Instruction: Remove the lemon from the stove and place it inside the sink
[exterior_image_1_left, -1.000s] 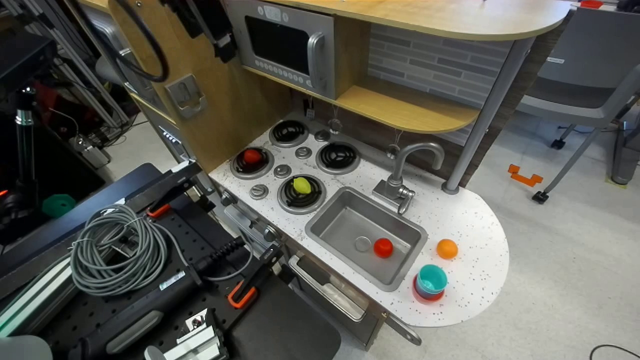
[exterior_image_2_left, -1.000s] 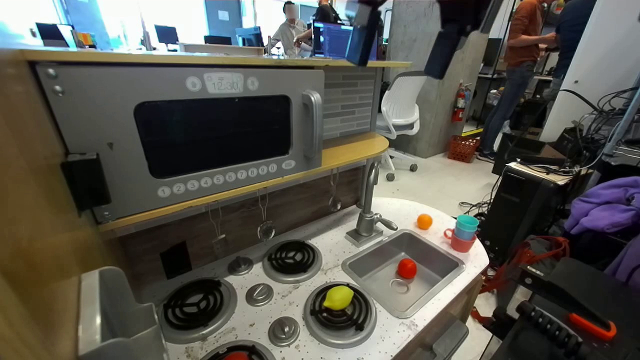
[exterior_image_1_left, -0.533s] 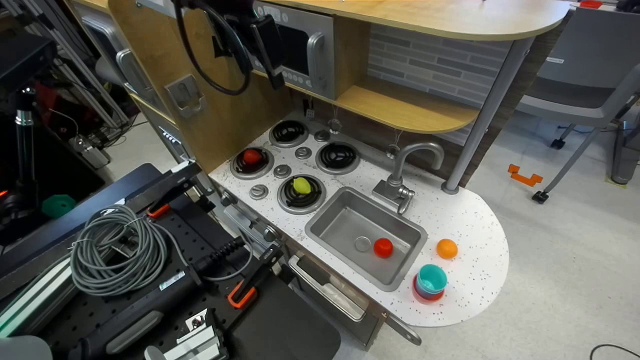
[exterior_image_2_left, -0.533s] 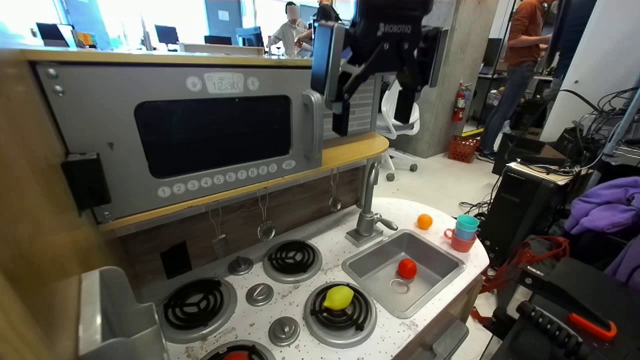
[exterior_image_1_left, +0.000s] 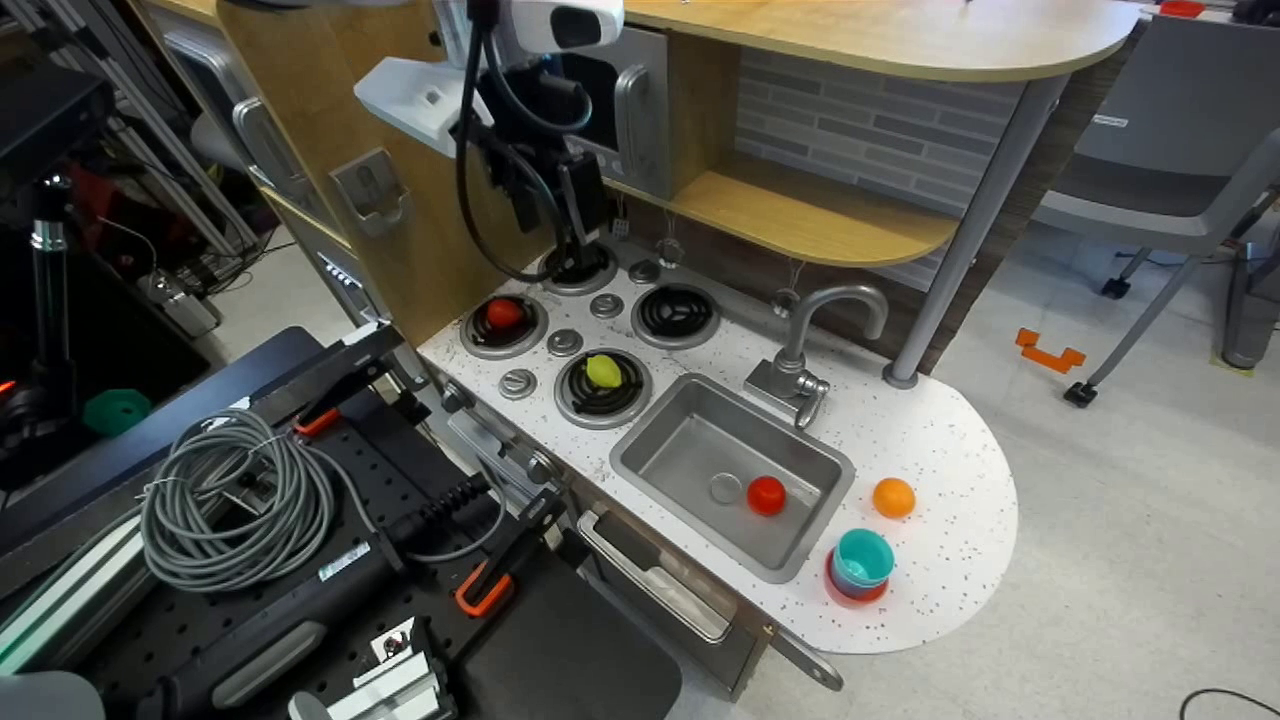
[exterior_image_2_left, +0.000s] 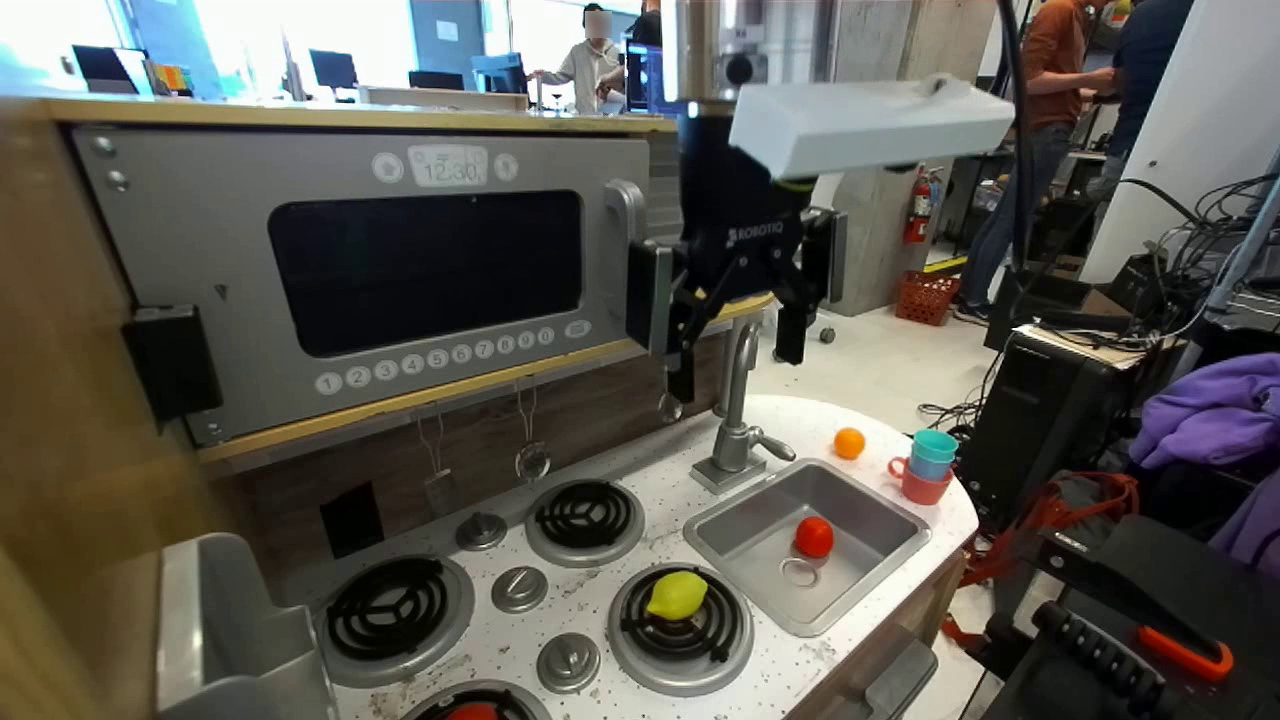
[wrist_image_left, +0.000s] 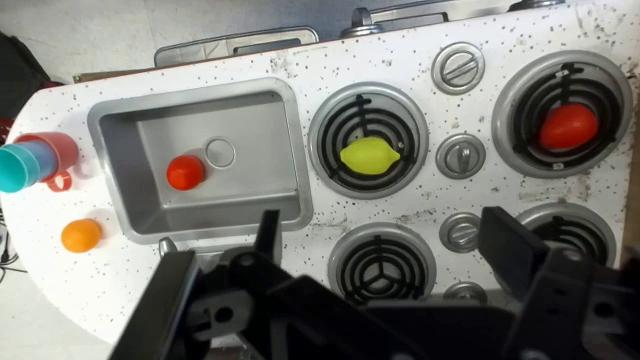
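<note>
In the wrist view the end effector is spread wide, holding nothing, the lemon on a burner towards 12 o'clock and the sink at the lemon's 9 o'clock, so ideally turn, descend straight and pinch the lemon across its narrower 12-to-6 width.

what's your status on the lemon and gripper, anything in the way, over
Gripper open, holding nothing. Lemon on stove burner, not yet grasped. Red object in sink, could crowd the drop.
</note>
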